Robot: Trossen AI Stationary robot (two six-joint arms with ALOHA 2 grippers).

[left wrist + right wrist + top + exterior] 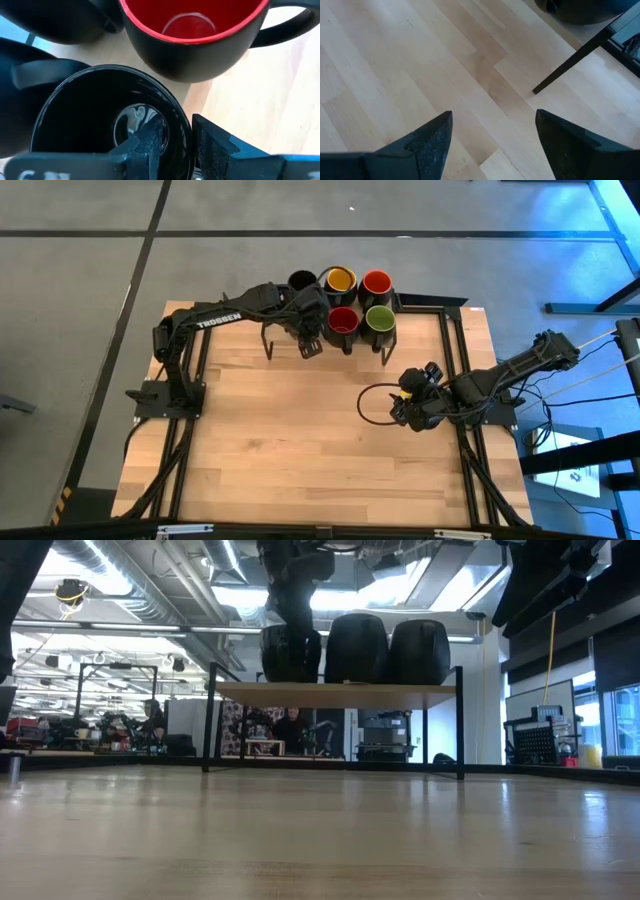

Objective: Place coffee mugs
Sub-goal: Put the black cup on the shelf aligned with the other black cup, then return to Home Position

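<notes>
While the left gripper (172,145) straddles the black-lined ceramic mug's (100,115) rim, a red-lined mug (192,37) crowds it; the right gripper (492,137) gapes over bare wood.

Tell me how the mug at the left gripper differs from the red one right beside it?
The mug at the left gripper is black inside; the red mug is red inside. The left gripper has its jaws parted around the black mug's rim, one inside and one outside, while nothing touches the red mug. The black mug's handle is hidden here; the red mug's handle sticks out in plain sight. Both are glossy inside, black outside, upright and empty.
</notes>
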